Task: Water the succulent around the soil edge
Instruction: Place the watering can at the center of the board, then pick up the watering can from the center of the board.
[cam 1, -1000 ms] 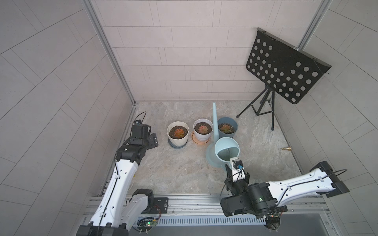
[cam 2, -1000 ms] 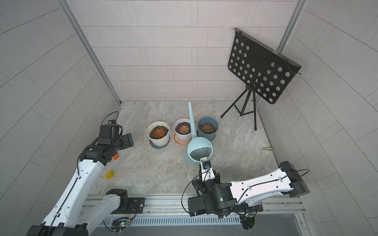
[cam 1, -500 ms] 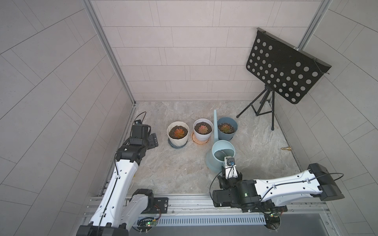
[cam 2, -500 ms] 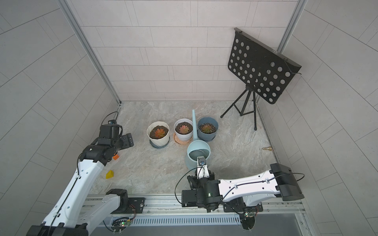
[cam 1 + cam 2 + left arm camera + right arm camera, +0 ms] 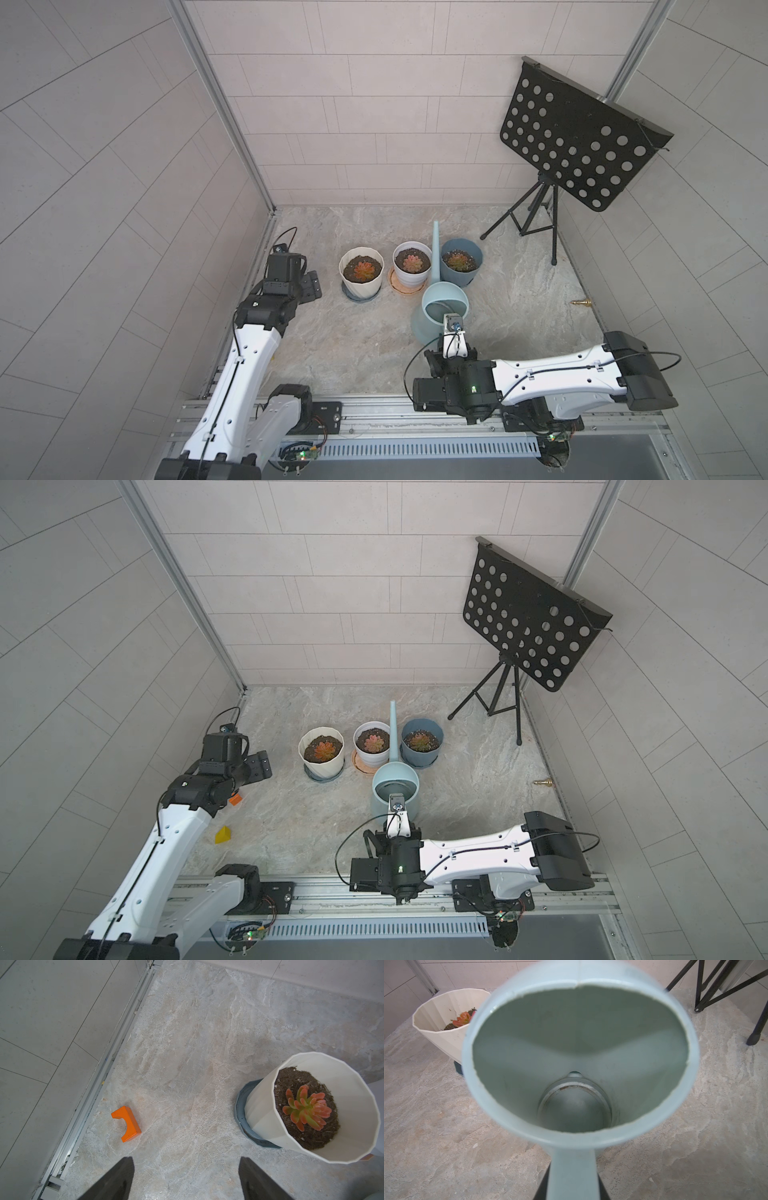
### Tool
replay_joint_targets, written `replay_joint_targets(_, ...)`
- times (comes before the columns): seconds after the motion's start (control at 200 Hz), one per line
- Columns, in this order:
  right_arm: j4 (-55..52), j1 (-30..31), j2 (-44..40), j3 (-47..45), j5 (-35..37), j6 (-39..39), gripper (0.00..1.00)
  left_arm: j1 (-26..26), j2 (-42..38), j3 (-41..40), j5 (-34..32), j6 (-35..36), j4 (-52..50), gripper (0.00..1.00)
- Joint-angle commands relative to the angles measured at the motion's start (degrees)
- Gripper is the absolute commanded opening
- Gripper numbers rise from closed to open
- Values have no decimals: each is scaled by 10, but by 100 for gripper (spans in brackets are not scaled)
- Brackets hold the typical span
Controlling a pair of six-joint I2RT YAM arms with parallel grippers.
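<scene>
Three potted succulents stand in a row: a cream ribbed pot (image 5: pixel 361 276) (image 5: pixel 311 1109), a white pot (image 5: pixel 412 266) and a blue pot (image 5: pixel 461 262). A pale blue watering can (image 5: pixel 444 309) (image 5: pixel 579 1059) sits just in front of them. Its long spout (image 5: pixel 436 245) rises between the white and blue pots. My right gripper (image 5: pixel 572 1180) (image 5: pixel 451 345) is shut on the can's handle. My left gripper (image 5: pixel 186 1161) (image 5: pixel 309 284) hovers open and empty over bare floor, left of the cream pot.
A black perforated music stand (image 5: pixel 577 137) on a tripod fills the back right corner. An orange block (image 5: pixel 126 1124) and a yellow block (image 5: pixel 223 835) lie near the left wall. A small brass fitting (image 5: pixel 582 302) lies by the right wall.
My right arm has swung left and drawn in toward the rail, carrying the watering can slightly left. The left arm and the pots have not moved.
</scene>
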Motion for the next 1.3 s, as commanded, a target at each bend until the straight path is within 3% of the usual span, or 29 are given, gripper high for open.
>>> replay_joint_targets(0.0, -2, -7, 14, 7, -39, 27, 16, 2, -10, -5, -6, -3, 4, 87)
replay_joint_targets(0.105, 2, -12, 26, 19, -49, 24, 18, 3, -11, -5, -7, -3, 4, 87)
replay_joint_targets(0.185, -5, -13, 38, 34, -51, 23, 28, 2, -11, -5, -8, -4, 4, 87)
replay_joint_targets(0.315, -14, -15, 61, 53, -62, 27, 34, 3, -12, -5, -9, -4, 3, 88)
replay_joint_targets(0.435, -17, -16, 75, 64, -67, 30, 51, 3, -15, -5, -10, -4, 3, 88)
replay_joint_targets(0.5, -26, -16, 77, 70, -64, 34, 67, 2, -15, -5, -11, -4, 3, 88)
replay_joint_targets(0.59, -57, -14, 75, 86, -58, 44, 71, 2, -16, -5, -10, -4, 3, 88)
replay_joint_targets(0.766, -136, 27, 37, 131, 25, 53, 81, 1, -25, -6, -9, -4, 3, 89)
replay_joint_targets(0.926, -270, 117, -67, 155, 132, 103, 89, -37, -69, 3, 11, -37, -16, 88)
replay_joint_targets(1.006, -392, 138, -123, 167, 170, 185, 92, -87, -110, 12, 23, -91, -35, 87)
replay_joint_targets(1.101, -525, 145, -172, 179, 209, 275, 94, -204, -140, 18, -43, -158, -67, 85)
replay_joint_targets(1.211, -527, 119, -243, 165, 244, 232, 95, -353, -170, 9, -131, -248, -104, 85)
replay_joint_targets(1.296, -521, 75, -282, 166, 257, 171, 97, -501, -168, 2, -225, -334, -125, 85)
